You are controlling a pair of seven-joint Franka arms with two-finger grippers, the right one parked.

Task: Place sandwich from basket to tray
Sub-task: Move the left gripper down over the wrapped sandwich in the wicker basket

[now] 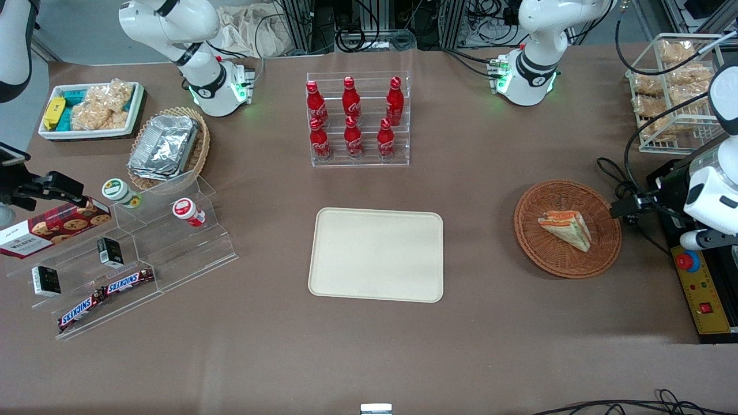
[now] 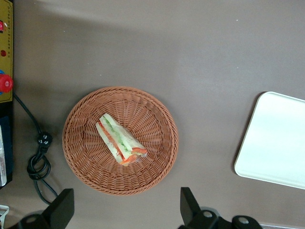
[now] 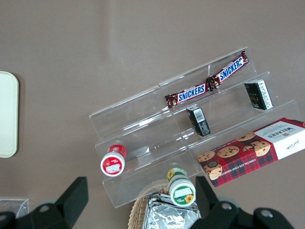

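Reddish-brown wicker formed the round basket (image 1: 568,229), and the clear-wrapped sandwich (image 1: 567,229) lay flat inside it near the middle, its orange-red and green filling edge facing upward, where it could be reached from above. The claw (image 2: 126,210) hung high above the basket with its two dark fingers (image 2: 61,210) spread wide and holding nothing, probably lining up for a descent. Beside the basket, toward the parked arm's end of the brown worktop (image 1: 369,346), the cream tray (image 1: 376,254) sat bare, and a rack of red bottles (image 1: 357,118) stood farther from the front camera than the tray.
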